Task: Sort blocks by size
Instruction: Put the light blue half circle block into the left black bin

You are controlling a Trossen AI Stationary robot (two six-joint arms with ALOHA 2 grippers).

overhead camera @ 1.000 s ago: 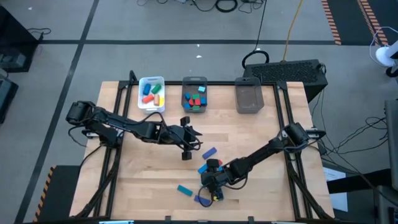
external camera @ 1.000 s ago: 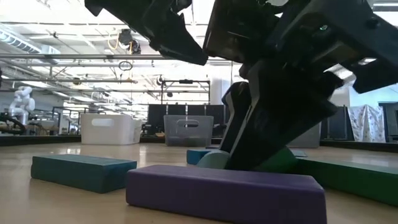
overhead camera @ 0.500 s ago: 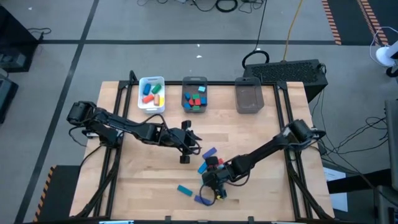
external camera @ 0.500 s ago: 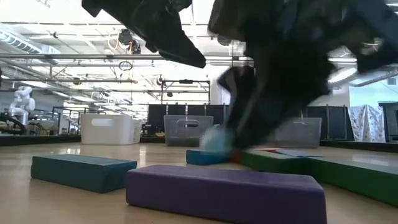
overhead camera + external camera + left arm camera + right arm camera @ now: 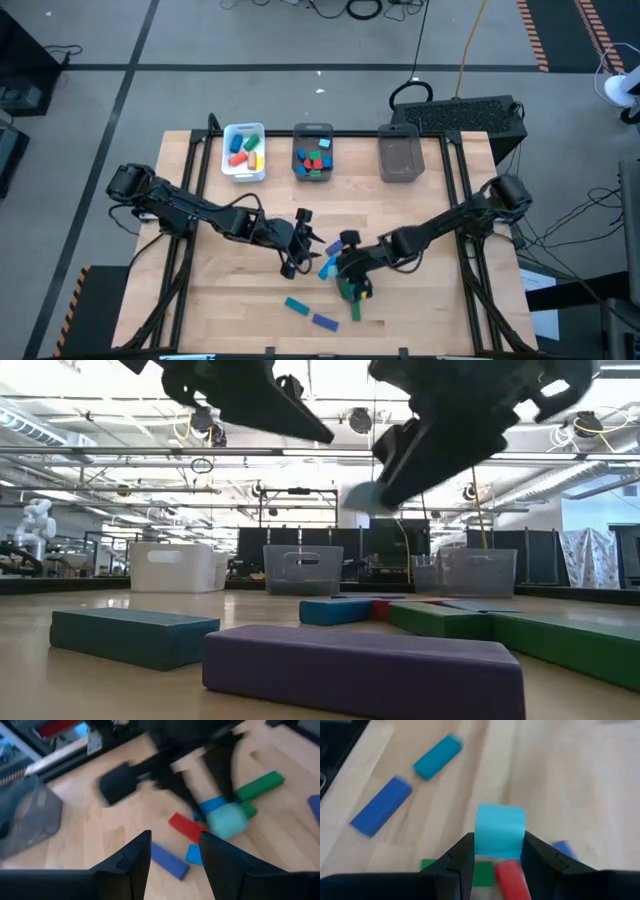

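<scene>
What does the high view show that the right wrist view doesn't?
High view only: the white tray, two grey bins, one with blocks and one empty, the left gripper hovering open mid-table, both arms whole. Right wrist view only: the right gripper with its fingers clamped on a light blue block. Both: the green block and loose blocks on the wooden table.

Wooden table (image 5: 420, 310) with white tray (image 5: 243, 151), two grey bins (image 5: 313, 153), scattered blocks (image 5: 297, 305).
</scene>
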